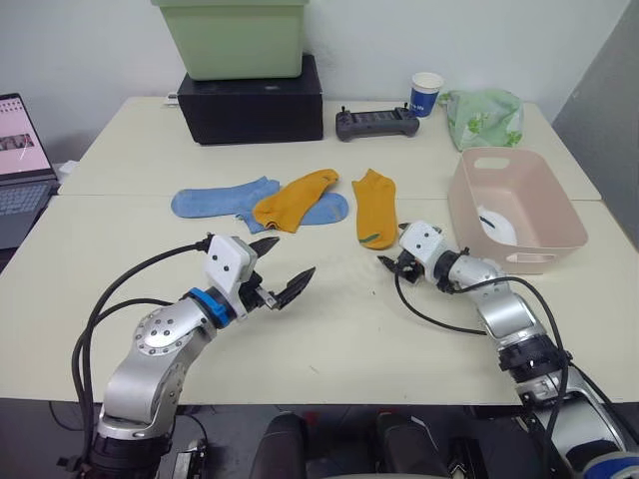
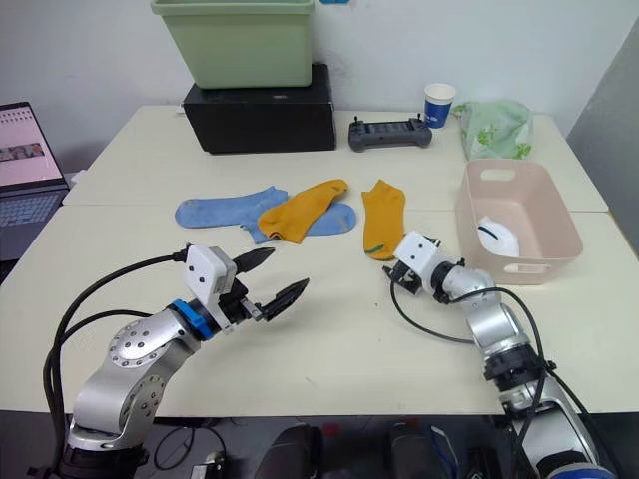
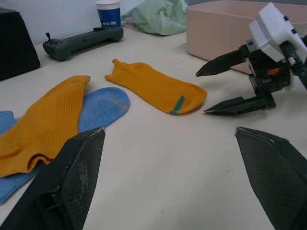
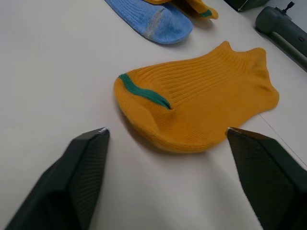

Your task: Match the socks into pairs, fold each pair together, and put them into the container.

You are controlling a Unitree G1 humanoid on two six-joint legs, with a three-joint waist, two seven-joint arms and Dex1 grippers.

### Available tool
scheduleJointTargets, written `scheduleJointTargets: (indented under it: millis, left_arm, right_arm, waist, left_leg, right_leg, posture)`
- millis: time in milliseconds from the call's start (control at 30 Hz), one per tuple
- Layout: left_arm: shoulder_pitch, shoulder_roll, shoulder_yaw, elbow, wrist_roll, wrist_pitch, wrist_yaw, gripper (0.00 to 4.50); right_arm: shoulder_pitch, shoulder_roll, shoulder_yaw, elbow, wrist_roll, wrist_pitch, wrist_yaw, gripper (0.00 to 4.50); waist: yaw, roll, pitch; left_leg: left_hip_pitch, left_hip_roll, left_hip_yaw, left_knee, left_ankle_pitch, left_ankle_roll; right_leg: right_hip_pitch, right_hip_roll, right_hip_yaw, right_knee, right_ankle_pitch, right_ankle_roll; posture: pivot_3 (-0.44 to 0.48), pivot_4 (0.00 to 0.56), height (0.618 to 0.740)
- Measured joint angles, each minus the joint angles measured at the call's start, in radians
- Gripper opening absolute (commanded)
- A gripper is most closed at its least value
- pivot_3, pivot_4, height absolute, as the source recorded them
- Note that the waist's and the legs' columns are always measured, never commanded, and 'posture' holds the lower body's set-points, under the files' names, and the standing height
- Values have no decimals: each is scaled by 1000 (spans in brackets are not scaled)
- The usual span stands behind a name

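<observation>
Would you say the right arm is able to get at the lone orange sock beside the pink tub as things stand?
Probably yes. The right end effector is open and sits just short of the orange sock, toe end nearest. Bare table lies between them, and the pink tub stands off to one side, out of the path.

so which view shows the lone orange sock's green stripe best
The right wrist view: the lone orange sock lies close, its green stripe crisp across the toe. The left wrist view shows a shorter, slanted piece of it; in the eye views it is a small mark.
</observation>
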Motion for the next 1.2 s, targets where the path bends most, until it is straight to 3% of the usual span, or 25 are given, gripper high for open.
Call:
scheduleJointTargets:
  millis: [300,500,933,1067,1200]
  left_arm:
    - [-8,0,0,-17,-7,15,2,4500]
    - [-8,2,-1,-15,-7,16,-4,4500]
    - [-22,78,18,15,-102,124,-89,4500]
    - [-123,75,-18,112,-87,136,-104,4500]
    - [-288,4,-110,299,-29,111,-115,4500]
  right_arm:
    - [-19,1,12,71,-1,-60,33,105]
    - [15,-18,13,-4,39,-74,132,43]
    - [386,-395,10,-452,233,-286,560,43]
    - [447,-407,-10,-492,245,-311,569,43]
    - [455,-393,-9,-492,232,-325,554,43]
  waist:
    - [0,0,0]
    - [1,0,0]
    - [-1,0,0]
    - [2,0,0]
    - [6,-1,0]
  left_leg:
    - [0,0,0,0,0,0]
    - [0,0,0,0,0,0]
    - [1,0,-1,0,0,0]
    - [1,-1,-1,1,0,0]
    - [1,-2,-1,2,0,0]
  right_leg:
    - [0,-1,0,0,0,0]
    - [0,-1,0,0,0,0]
    - [2,-1,-1,-1,0,0]
    - [3,1,-1,-1,0,0]
    - [3,1,-2,-1,0,0]
  posture:
    - [0,150,740]
    - [0,150,740]
    - [0,150,740]
    - [0,150,740]
    - [0,150,740]
